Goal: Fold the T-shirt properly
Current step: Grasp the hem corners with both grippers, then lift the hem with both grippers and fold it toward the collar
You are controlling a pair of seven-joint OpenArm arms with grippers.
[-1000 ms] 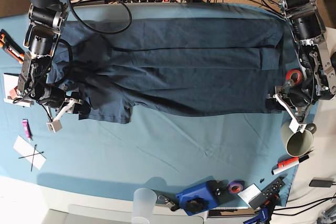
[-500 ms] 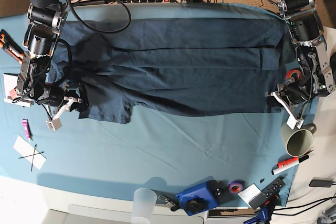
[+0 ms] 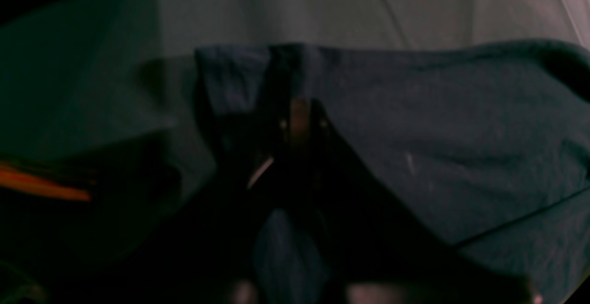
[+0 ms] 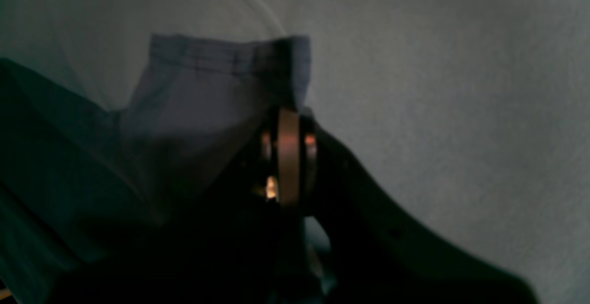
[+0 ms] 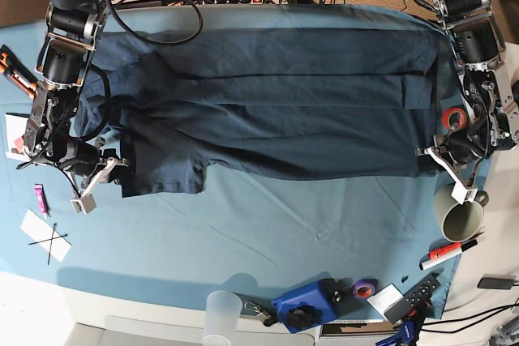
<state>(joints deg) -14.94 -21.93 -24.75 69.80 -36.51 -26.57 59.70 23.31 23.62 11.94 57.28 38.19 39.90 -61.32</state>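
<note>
While the dark navy T-shirt [image 5: 276, 103] lies spread flat across the teal cloth [image 5: 268, 241] that covers the tabletop, both pincers pinch its near edge. At the base view's right, the left pincer [image 5: 427, 157] is clamped on the shirt's corner there; its wrist view shows the closed tips gripping a hemmed fold of fabric [image 3: 295, 110]. At the base view's left, the right pincer [image 5: 120, 168] is closed on the sleeve corner, and its wrist view shows the stitched sleeve hem [image 4: 221, 60] standing up from the closed tips. A green mug [image 5: 461, 218] and a red tape roll [image 5: 454, 117] sit just beside the left arm. A clear cup [image 5: 222, 313] stands at the near edge.
</note>
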